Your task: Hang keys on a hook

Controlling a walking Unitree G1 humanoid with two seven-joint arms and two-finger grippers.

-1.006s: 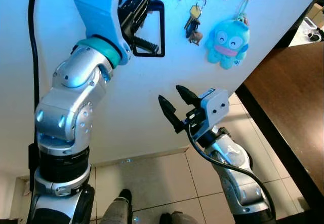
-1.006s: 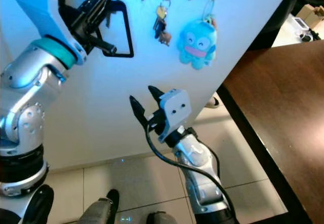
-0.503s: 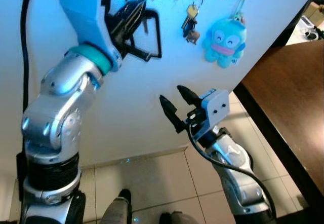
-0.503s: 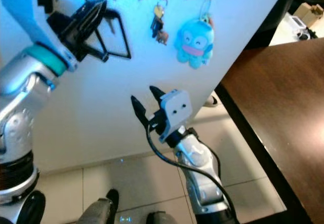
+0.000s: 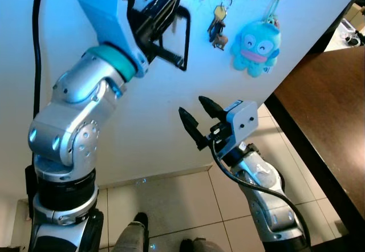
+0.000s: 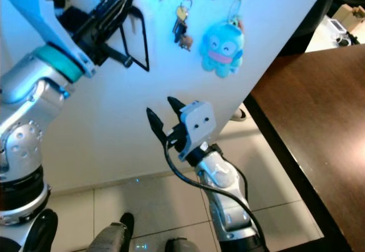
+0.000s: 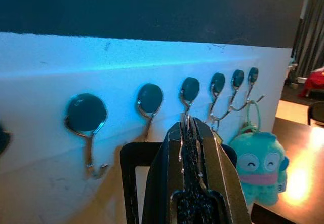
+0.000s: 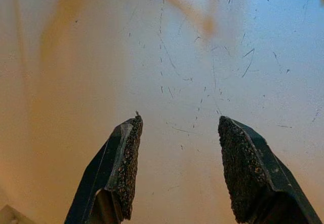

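A smooth white wall (image 5: 171, 109) carried a row of round-capped metal hooks (image 7: 86, 117); a dark wooden counter (image 5: 325, 98) stood to the right above pale floor tiles (image 5: 171, 206). The left gripper (image 5: 171, 1), raised to the hooks, had its fingers pressed together on something thin and metallic, too small to make out; a black rectangular frame (image 5: 181, 38) hung beside them. The right gripper (image 5: 197, 115) hovered lower, fingers (image 8: 126, 168) spread, holding nothing. A fuzzy turquoise plush toy (image 5: 256, 45) and a bunch of keys (image 5: 217, 27) hung from hooks.
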